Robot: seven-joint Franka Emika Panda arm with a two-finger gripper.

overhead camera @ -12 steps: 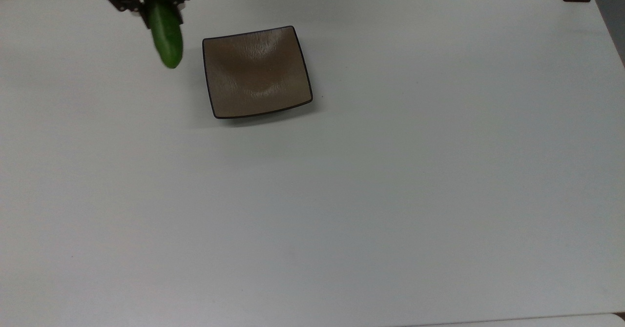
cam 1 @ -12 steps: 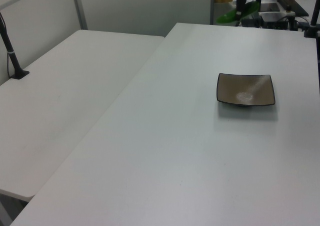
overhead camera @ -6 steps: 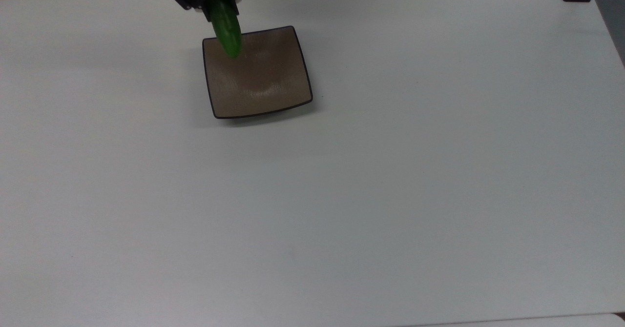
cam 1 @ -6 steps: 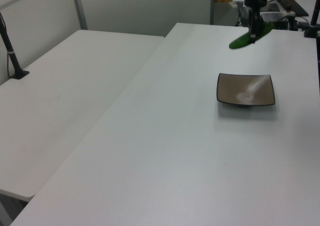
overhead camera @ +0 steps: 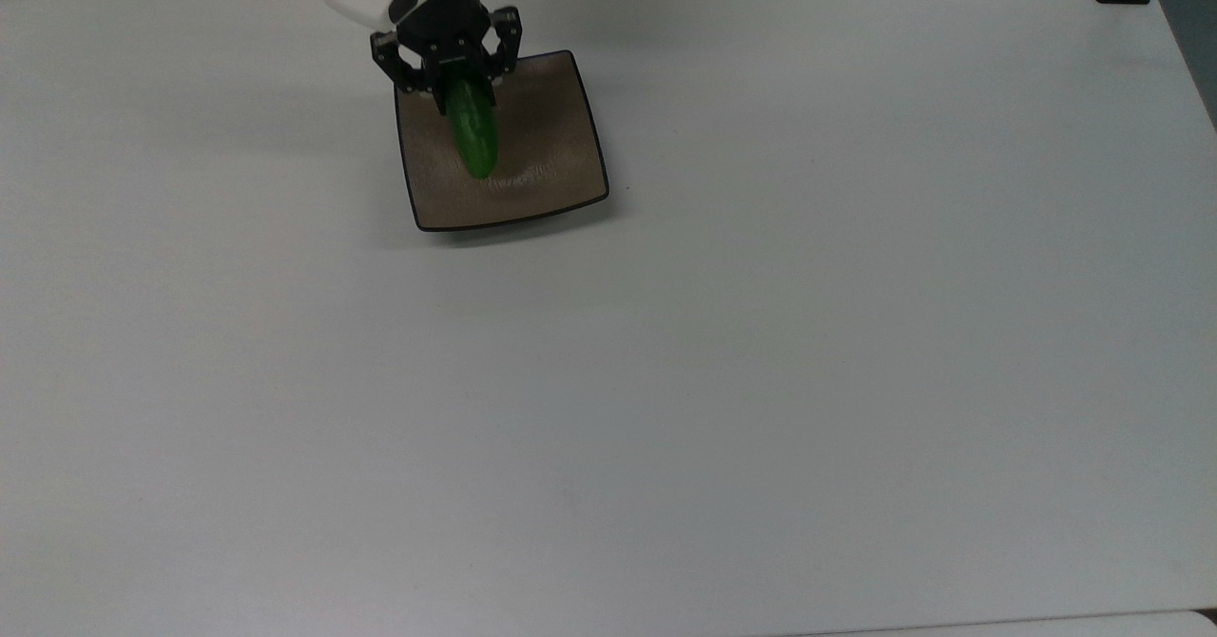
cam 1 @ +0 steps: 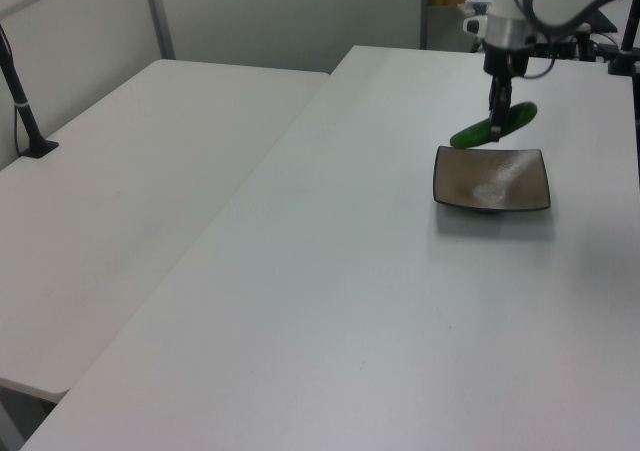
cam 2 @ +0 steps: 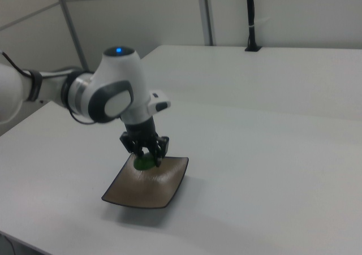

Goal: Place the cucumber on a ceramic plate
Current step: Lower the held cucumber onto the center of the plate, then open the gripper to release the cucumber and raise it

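Finding: within the last second my end effector (overhead camera: 456, 74) has carried the cucumber (overhead camera: 473, 130) from a position over the table (overhead camera: 761, 333), off the top view's left of the ceramic plate (overhead camera: 551, 143), to a position over the plate itself. It is clenched on the middle of the cucumber; one end points toward the plate's centre. In the left view the cucumber (cam 1: 492, 126) hangs tilted, clear above the plate (cam 1: 491, 179), not touching it. In the right view the end effector (cam 2: 145, 151) sits low over the plate's far edge (cam 2: 146, 182).

Assessment: transport appears complete; lowering and release remain. The tilt suggests the lower end would meet the plate first.

Markings: no brand, label or legible writing observed on any item.
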